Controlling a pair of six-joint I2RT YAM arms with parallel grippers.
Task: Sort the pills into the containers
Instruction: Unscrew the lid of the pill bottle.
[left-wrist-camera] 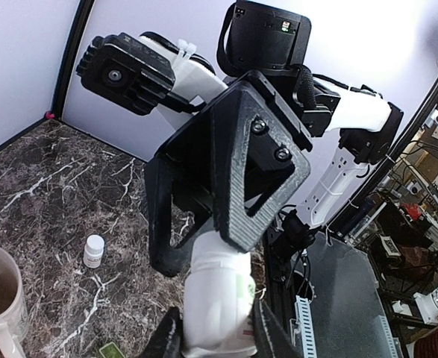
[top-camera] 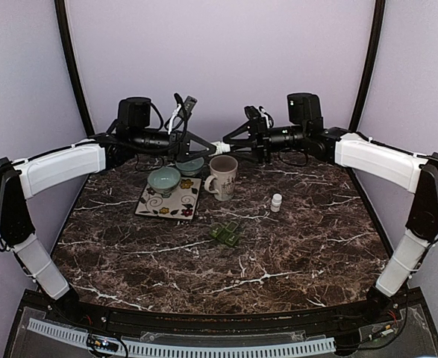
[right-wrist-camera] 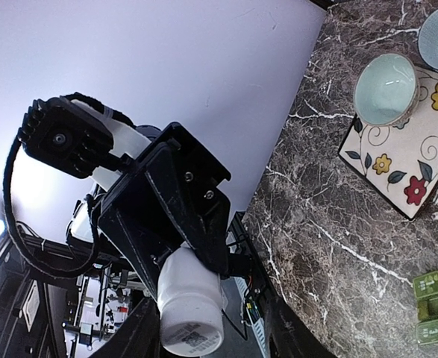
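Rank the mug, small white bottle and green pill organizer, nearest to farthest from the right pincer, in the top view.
1. Mug, just before the right pincer.
2. Small white bottle, to the right.
3. Green pill organizer, table centre.

worktop point(top-camera: 293, 246): glossy dark marble-look | mug point(top-camera: 222, 175): glazed ceramic | bowl point(top-camera: 163, 179): glossy glazed ceramic | held bottle point(left-wrist-camera: 215, 298): smooth white plastic

Raised tip to tip, left fingers point(left-wrist-camera: 166, 339) clamp the bottle point(left-wrist-camera: 215, 298); right fingers point(right-wrist-camera: 140, 332) straddle it.
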